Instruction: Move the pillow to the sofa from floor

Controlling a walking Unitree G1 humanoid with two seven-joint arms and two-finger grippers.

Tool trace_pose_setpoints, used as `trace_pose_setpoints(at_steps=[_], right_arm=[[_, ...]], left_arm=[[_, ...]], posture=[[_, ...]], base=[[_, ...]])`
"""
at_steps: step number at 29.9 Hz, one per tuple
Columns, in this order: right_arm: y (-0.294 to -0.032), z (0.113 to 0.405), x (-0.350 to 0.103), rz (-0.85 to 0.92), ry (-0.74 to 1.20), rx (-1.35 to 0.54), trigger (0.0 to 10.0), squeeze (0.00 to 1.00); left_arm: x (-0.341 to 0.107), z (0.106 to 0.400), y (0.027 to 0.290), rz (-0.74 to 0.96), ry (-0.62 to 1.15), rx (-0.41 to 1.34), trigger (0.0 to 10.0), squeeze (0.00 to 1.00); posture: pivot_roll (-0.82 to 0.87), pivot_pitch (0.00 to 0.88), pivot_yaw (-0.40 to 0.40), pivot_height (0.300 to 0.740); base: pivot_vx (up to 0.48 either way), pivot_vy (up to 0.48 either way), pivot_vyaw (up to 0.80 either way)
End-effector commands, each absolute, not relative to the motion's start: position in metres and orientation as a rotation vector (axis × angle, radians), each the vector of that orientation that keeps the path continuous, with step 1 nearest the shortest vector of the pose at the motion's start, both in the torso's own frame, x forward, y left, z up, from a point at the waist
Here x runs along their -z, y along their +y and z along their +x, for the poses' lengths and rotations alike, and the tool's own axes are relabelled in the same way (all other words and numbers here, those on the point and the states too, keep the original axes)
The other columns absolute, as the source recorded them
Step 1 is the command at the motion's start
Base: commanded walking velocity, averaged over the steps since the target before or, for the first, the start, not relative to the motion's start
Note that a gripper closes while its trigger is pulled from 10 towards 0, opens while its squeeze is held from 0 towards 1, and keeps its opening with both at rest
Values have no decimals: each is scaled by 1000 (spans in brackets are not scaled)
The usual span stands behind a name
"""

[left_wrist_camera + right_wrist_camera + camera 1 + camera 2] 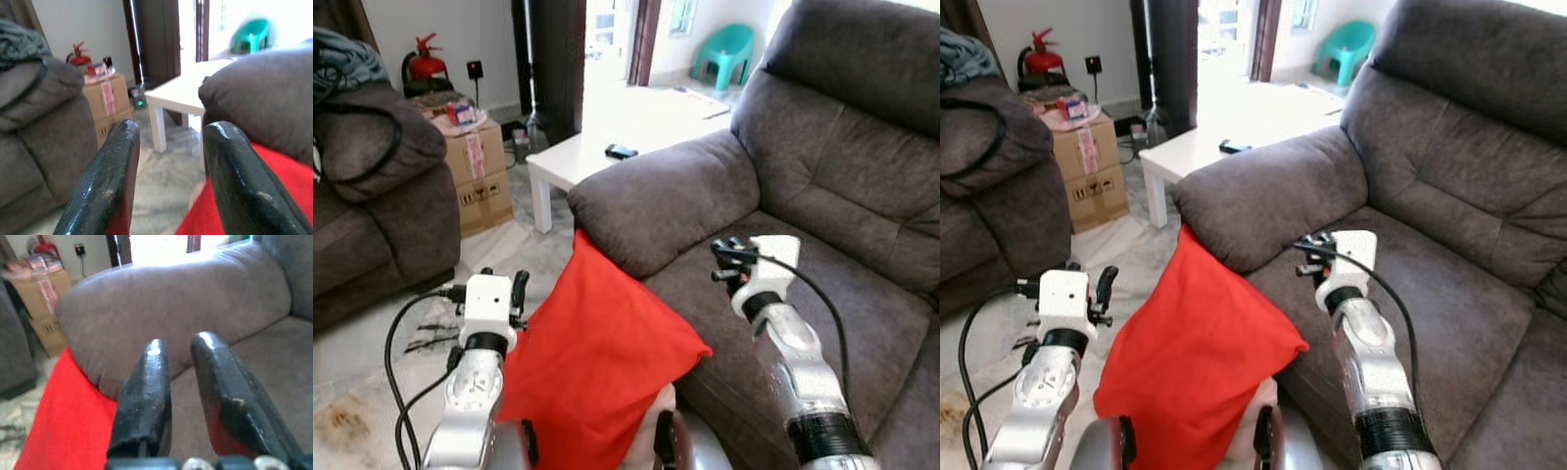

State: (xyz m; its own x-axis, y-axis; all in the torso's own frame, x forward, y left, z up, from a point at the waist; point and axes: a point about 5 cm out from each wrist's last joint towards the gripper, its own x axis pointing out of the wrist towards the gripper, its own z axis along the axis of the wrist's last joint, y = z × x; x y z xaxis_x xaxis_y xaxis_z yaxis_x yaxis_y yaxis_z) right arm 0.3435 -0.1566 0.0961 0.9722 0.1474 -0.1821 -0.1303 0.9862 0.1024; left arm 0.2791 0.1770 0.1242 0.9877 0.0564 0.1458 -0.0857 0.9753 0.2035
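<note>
One red pillow (597, 362) leans on one sofa (832, 206); left tool (168, 147) and right tool (178, 362) both gape empty.

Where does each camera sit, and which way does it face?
Eye views: on the head, facing forward and down at the pillow against the sofa; both arms show.
Left wrist: looks along the left gripper, fingers apart, toward the table.
Right wrist: looks along the right gripper at the sofa's armrest.
All share pillow and sofa.

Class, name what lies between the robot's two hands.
The red pillow leaning against the sofa lies between the left hand and right hand, seen in the eye views.
</note>
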Motion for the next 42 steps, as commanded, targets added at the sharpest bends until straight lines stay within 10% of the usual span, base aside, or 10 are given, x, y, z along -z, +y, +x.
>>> trace_pose_setpoints(at_steps=[1, 16, 42], right_arm=[[-160, 353, -99, 68, 215, -116, 10000, 0], [-145, 384, -114, 49, 299, -147, 10000, 0], [-181, 301, 5, 416, 759, 201, 10000, 0]], left_arm=[[-129, 280, 174, 228, -155, -71, 10000, 0], [-26, 201, 208, 212, 238, -242, 10000, 0], [-67, 184, 197, 196, 138, -269, 10000, 0]], posture=[[76, 0, -158, 572], [110, 0, -213, 572], [157, 115, -235, 572]], base=[[0, 0, 0], [0, 0, 0], [0, 0, 0]])
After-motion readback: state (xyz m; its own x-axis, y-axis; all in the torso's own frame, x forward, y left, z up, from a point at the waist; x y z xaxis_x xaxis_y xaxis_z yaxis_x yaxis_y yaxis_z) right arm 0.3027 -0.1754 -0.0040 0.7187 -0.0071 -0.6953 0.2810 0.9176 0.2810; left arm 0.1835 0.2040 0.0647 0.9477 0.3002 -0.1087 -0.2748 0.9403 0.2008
